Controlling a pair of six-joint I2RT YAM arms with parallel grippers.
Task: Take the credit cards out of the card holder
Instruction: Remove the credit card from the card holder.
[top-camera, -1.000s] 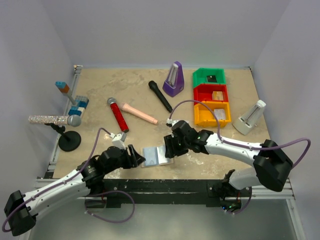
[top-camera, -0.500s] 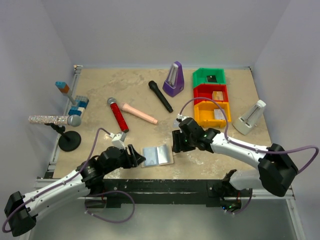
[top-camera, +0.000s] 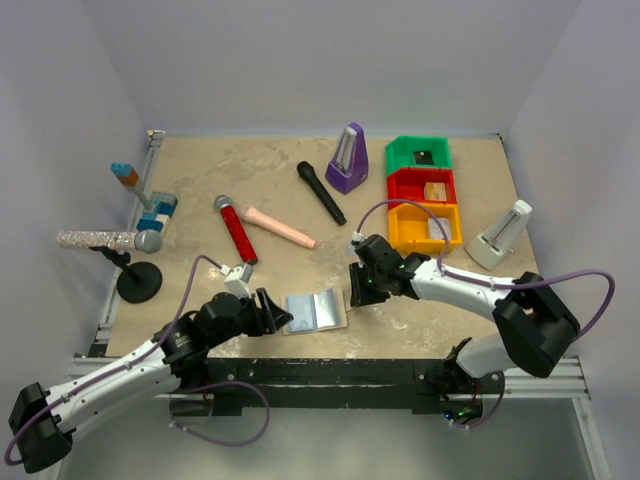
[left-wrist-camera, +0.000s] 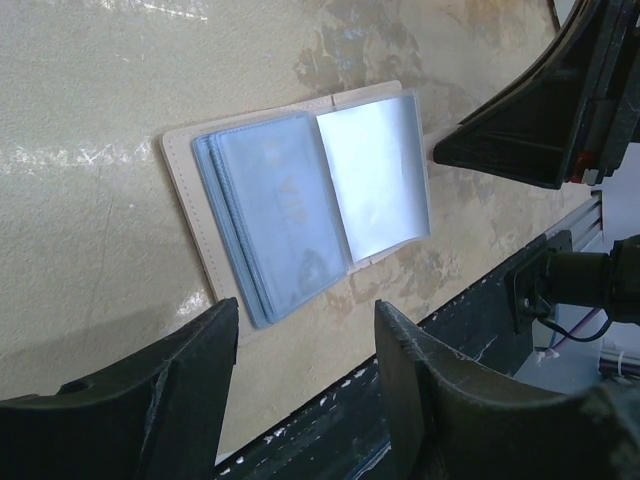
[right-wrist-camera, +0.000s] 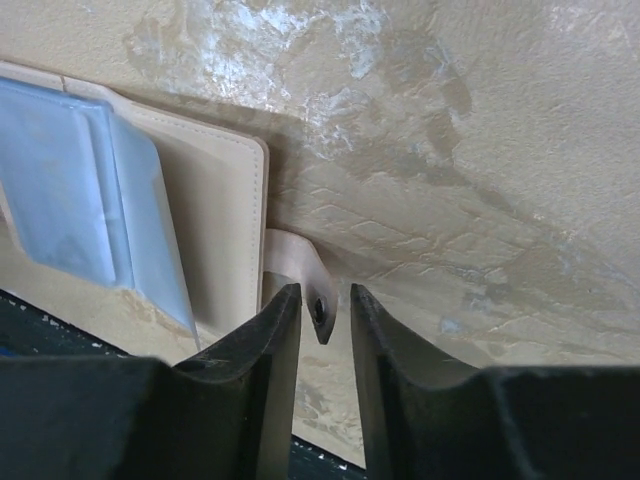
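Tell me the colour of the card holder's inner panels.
Light blue, with a beige-tan border on the card holder; clearest in the left wrist view.

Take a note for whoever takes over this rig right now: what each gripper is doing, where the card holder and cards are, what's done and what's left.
Left gripper: open, low beside the left side of the card holder, holding nothing.
Right gripper: jaws narrowed, with the tip of the snap tab between them; I cannot tell whether they pinch it.
Card holder: lying open and flat between the two grippers.
Cards: a printed card shows through the left blue sleeve; none seen lying out.
Done: holder is open. Left: pull out every card.
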